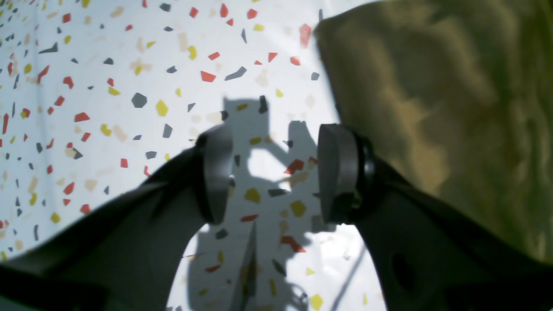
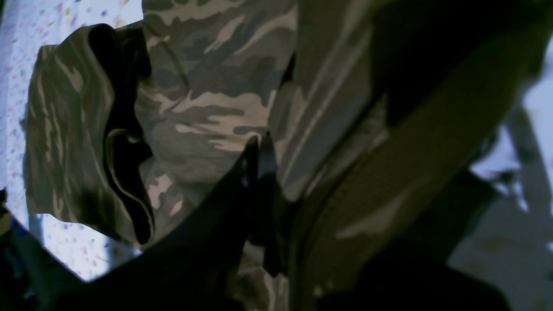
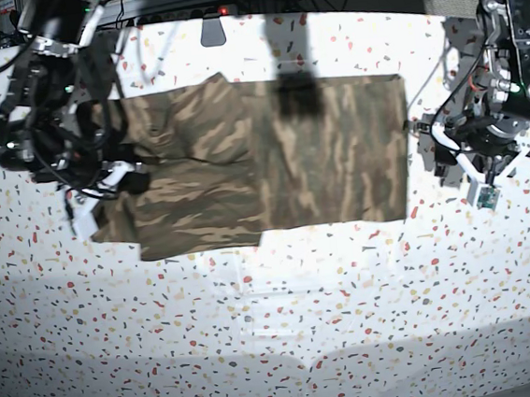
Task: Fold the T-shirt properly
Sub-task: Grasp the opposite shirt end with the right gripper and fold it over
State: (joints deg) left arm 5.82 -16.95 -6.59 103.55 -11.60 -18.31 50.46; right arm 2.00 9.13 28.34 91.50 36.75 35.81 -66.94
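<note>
camouflage t-shirt [image 3: 262, 166] spread flat on the speckled table [image 3: 278, 329], toward its far side. no legible writing, no containers. right gripper [image 2: 258, 149] pressed together, pinching t-shirt cloth at the shirt's left end. left gripper [image 1: 274, 172] about half open, empty, just beside the shirt's right edge.

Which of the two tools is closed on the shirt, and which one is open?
The right tool is shut on the shirt, pinching cloth at its sleeve end. The left tool is open, over bare table beside the shirt's edge, holding nothing.
</note>
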